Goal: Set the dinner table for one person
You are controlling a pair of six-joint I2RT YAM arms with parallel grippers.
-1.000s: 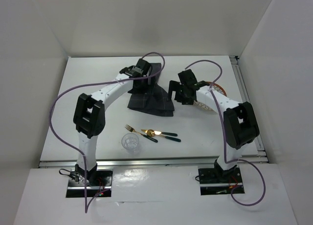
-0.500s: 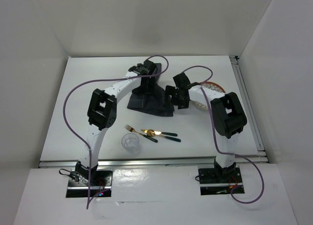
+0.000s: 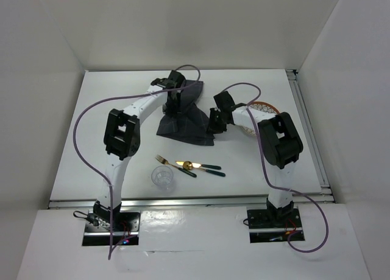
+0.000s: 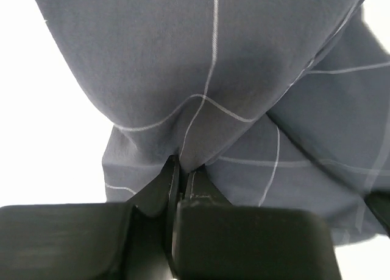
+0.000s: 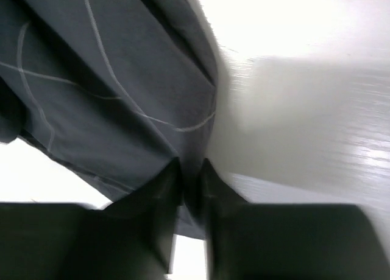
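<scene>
The dinner table (image 3: pixel 109 122) is a large white tabletop. A dark grey checked placemat (image 3: pixel 190 126) lies crumpled at its back middle. My left gripper (image 3: pixel 175 107) sits on the cloth's upper left part. In the left wrist view the left gripper (image 4: pixel 181 163) is shut on a raised fold of the placemat (image 4: pixel 183 61). My right gripper (image 3: pixel 214 125) is at the cloth's right edge. In the right wrist view the right gripper (image 5: pixel 192 169) is shut on the edge of the placemat (image 5: pixel 109 97), with cloth between its fingers.
A patterned plate (image 3: pixel 263 109) with an orange rim lies at the right, partly under the right arm. Nearer the front lie a gold fork (image 3: pixel 163 161), a gold spoon (image 3: pixel 190 166) and a green-handled knife (image 3: pixel 210 168). A clear glass (image 3: pixel 163 177) stands beside them.
Both grippers went from open to shut on the placemat. The left one moved down onto the cloth's upper part and the right one slid left to its right edge. The cloth has bunched slightly.
</scene>
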